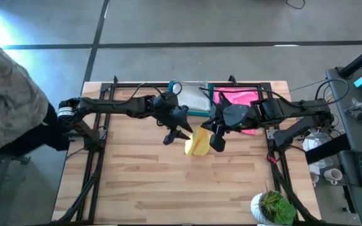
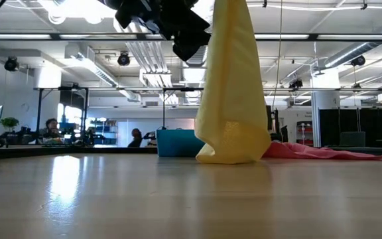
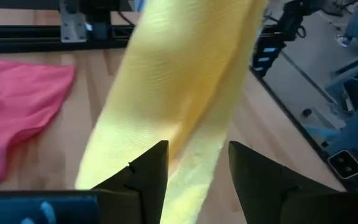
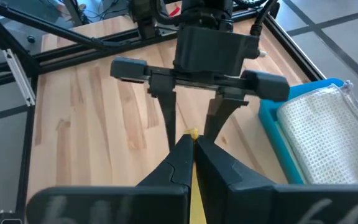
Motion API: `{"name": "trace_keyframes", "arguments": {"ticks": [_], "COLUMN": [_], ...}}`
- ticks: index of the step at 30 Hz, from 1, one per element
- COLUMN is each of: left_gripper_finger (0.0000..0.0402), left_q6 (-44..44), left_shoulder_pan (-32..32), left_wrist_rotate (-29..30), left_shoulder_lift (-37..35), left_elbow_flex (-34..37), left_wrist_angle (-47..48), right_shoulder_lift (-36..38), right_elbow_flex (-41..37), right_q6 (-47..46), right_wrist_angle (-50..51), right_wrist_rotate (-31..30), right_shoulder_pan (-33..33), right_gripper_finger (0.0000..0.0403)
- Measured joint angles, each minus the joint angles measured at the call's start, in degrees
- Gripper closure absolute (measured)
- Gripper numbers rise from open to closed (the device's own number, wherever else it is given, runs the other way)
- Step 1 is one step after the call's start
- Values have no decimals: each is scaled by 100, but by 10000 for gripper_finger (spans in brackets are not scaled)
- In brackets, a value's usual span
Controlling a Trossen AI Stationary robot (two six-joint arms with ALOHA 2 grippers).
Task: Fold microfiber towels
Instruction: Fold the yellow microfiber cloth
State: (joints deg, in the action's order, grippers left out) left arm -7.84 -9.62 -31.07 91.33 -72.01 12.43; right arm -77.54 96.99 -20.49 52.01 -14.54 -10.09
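Right gripper (image 4: 191, 149) is pinched tight on the top edge of the yellow towel (image 1: 199, 142), dangling it with its bottom bunched on the table (image 1: 168, 182), while the left gripper (image 3: 194, 180) hangs spread beside the cloth, gripping nothing, pink towel (image 1: 241, 100) behind.

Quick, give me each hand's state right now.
Left hand: open, fingers either side of the hanging yellow towel.
Right hand: shut on the yellow towel, holding it up.
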Motion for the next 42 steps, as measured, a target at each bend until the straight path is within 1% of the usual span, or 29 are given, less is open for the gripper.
{"name": "trace_keyframes", "arguments": {"ticks": [6,9,13,17,23,31,35,42], "left_gripper_finger": [249,249,249,249,249,250,269,325], "left_q6": [-7,-4,0,-4,-7,-7,-7,-4], "left_shoulder_pan": [23,30,62,109,112,125,149,150], "left_wrist_rotate": [-28,-52,-497,-556,-918,-1062,-1066,-1069], "left_shoulder_lift": [47,120,192,199,207,210,210,210], "left_elbow_flex": [15,14,13,26,42,51,66,95], "left_wrist_angle": [-43,-20,13,213,321,315,314,314], "right_shoulder_lift": [-4,-4,-4,-4,-3,-17,-21,-22], "right_elbow_flex": [0,0,-2,57,295,481,570,723], "right_q6": [-11,-11,-88,-69,48,170,214,317], "right_wrist_angle": [-19,-131,-175,-137,-129,35,37,137], "right_wrist_rotate": [12,189,110,60,56,-73,-201,-365], "right_shoulder_pan": [0,0,-4,0,-2,-2,-2,-2], "right_gripper_finger": [394,394,394,394,394,394,394,394]}}
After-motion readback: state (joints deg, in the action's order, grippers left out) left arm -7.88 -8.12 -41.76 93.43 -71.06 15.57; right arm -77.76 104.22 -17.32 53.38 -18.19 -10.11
